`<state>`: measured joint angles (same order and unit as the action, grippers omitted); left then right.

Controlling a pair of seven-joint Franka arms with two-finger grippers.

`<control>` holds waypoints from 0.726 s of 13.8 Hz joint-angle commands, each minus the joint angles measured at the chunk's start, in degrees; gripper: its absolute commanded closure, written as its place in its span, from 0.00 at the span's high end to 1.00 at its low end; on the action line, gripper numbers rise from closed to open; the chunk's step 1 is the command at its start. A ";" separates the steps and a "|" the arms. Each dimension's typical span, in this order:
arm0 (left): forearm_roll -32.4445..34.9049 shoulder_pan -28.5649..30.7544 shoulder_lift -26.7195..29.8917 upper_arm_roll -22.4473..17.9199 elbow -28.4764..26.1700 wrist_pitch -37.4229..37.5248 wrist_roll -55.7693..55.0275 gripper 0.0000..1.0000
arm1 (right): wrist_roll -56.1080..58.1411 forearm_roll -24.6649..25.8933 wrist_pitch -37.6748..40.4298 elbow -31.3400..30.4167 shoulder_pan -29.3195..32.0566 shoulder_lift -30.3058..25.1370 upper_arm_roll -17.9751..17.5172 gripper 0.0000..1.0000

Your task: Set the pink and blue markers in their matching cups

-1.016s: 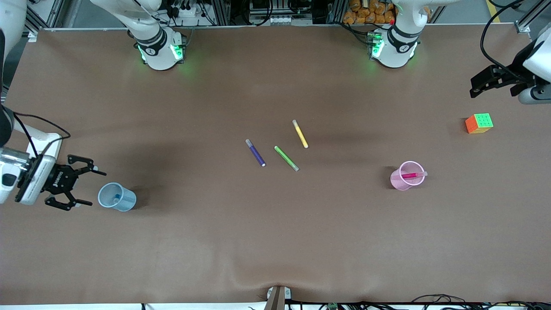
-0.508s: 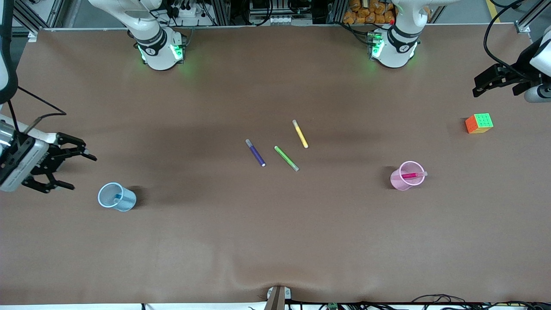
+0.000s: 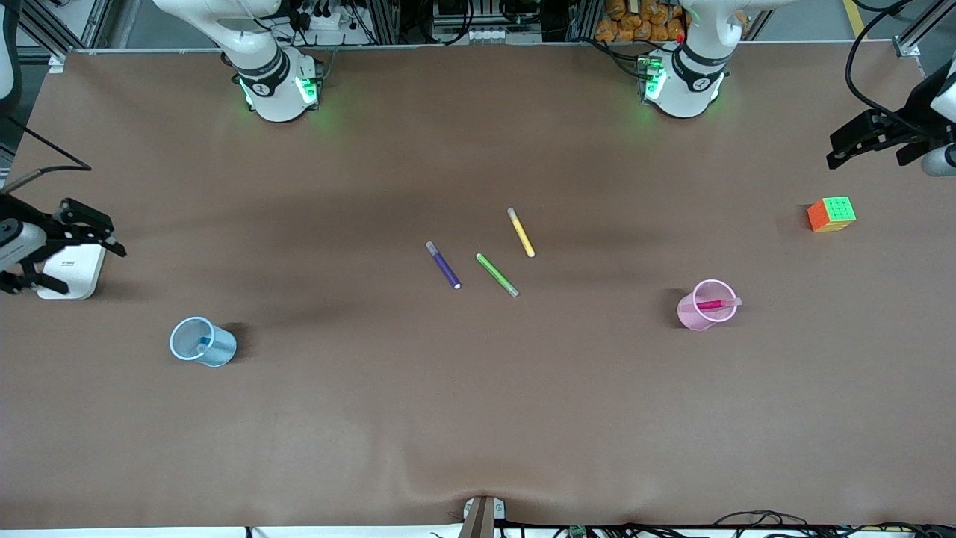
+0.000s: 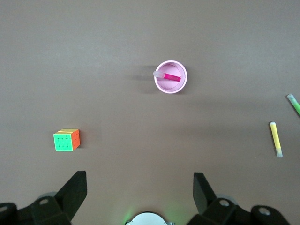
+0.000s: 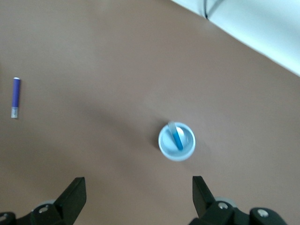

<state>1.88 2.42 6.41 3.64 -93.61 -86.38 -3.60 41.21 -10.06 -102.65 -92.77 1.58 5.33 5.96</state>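
Leaning, magenta-pink marker [image 3: 715,304] in pale pink cup [image 3: 695,315]

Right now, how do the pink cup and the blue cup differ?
The pink cup stands toward the left arm's end of the table and holds the pink marker; the blue cup stands toward the right arm's end and holds the blue marker. The blue cup sits nearer the front camera. Both are upright, alike in size, each holding its matching marker.

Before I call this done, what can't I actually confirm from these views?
- Blue marker in the blue cup: front view shows only a speck; the cup wall hides the rest.
- Right gripper: cut off by the front view's edge.
- Left gripper: partly cut off there too.
- Pink marker in the pink cup: lower end hidden by the cup.
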 commanded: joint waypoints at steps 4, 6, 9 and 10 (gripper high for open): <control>-1.18 1.01 -0.25 0.14 2.02 0.16 0.62 1.00 | -20.60 6.53 5.26 -1.45 -0.26 -4.54 -1.12 1.00; -1.27 1.18 -0.34 0.14 2.02 0.94 0.70 1.00 | -28.69 7.07 8.59 -1.19 -0.17 -5.15 -1.91 1.00; -1.09 1.27 -0.34 0.14 2.03 1.74 0.61 1.00 | -36.18 9.53 13.94 0.91 0.36 -6.57 -3.32 1.00; -1.18 1.79 -0.34 0.14 2.03 2.09 0.79 1.00 | -38.11 9.53 17.19 3.01 0.36 -6.48 -3.41 1.00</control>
<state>1.88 3.11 6.38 3.62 -92.77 -85.89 -3.60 7.46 -2.04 -89.86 -92.03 1.56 0.18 3.22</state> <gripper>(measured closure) 0.000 0.000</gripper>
